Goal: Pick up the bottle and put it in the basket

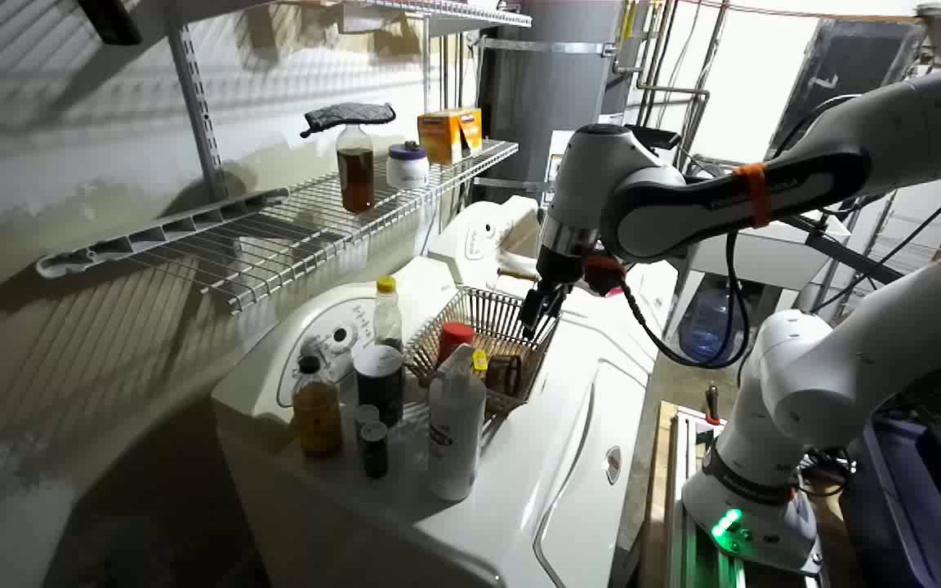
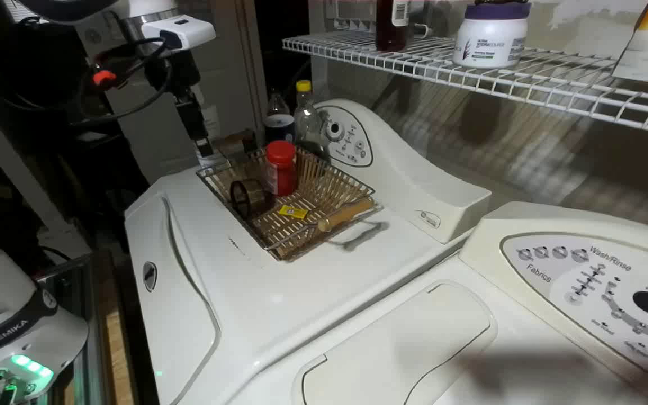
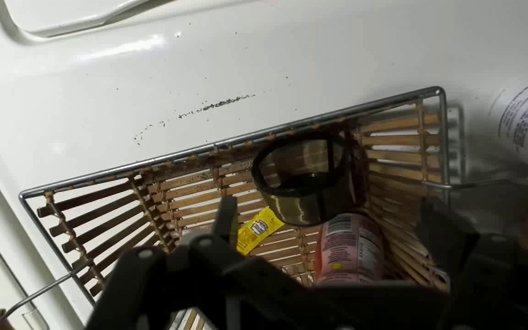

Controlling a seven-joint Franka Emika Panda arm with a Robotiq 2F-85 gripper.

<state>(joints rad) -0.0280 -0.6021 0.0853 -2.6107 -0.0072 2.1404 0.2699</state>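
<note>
Two fingers [image 3: 226, 222], spread apart above a slatted basket [image 2: 332, 191] that contains the red-capped bottle [image 2: 282, 171].

In the wrist view the bottle appears in the gap between the fingers; both exterior views show it apart from them, upright in the basket. Just beside it is a dark round cup [image 3: 287, 206], with a yellow packet [image 3: 258, 230] near. The basket, rimmed with wire, rests on a white appliance [image 2: 245, 315]. On the same appliance, outside the basket, an exterior view shows a black-capped amber bottle [image 1: 317, 416], a white bottle [image 1: 454, 441] and a yellow-capped clear bottle [image 1: 387, 314]. Higher up, a wire shelf [image 2: 352, 53] bears a purple-lidded jar [image 2: 493, 36].
</note>
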